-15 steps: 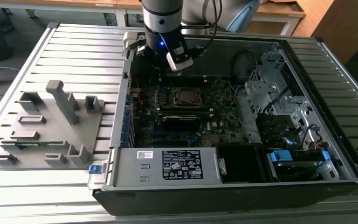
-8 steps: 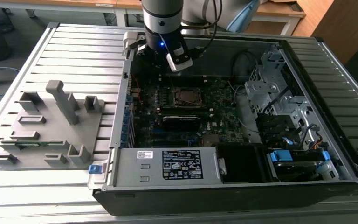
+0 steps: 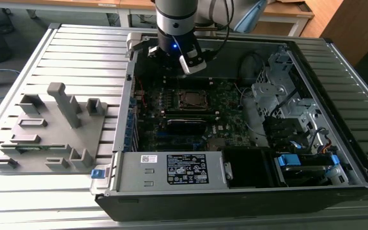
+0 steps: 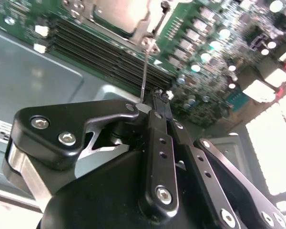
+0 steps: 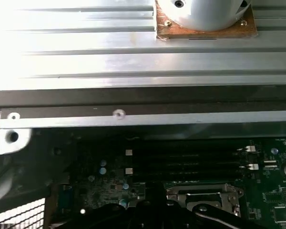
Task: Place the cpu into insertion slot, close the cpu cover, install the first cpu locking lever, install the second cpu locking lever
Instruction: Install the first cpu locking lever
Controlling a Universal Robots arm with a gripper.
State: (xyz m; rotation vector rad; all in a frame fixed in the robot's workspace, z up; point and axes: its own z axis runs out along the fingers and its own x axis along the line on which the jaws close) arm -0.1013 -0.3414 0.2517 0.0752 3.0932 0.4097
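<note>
Surface: slatted aluminium table [image 3: 75, 48] carrying an open computer case [image 3: 235, 203] on its side, with the dark green circuit board [image 3: 229, 103] facing up.
Claw: the gripper [image 4: 144, 108] hangs inside the case over the board's far part, and its black fingers [image 4: 109, 117] are clenched together.
Held: nothing. The thin wire locking lever's free end is loose beside the fingertips, and the rod runs straight from the claw to the socket's corner, raised off the board.
Under the claw: long black memory slots [image 4: 100, 50] lie between the socket and the case wall [image 5: 133, 119].
Cpu: the cpu [image 4: 115, 12] sits in the insertion slot [image 3: 178, 99], just past the lever's foot, with its grey top showing.
Cover: the cpu cover [image 5: 202, 194] lies flat over the chip and frames it.
Beside the lever: rows of small silver components [image 4: 205, 45] on the board.
Farther out: a black card with a green edge [image 3: 187, 125] lies beyond the socket. Past it, the labelled grey power supply box [image 3: 171, 170] sits at the case's near edge.
Exterior view's right of the claw: loose cables [image 3: 251, 62] near, and a metal drive cage [image 3: 286, 91] farther off.
Exterior view's left of the claw: a grey fixture tray [image 3: 50, 129], well apart on the table outside the case.
Edges and room: the case wall stands close behind the claw. The board around the socket is low and flat.
</note>
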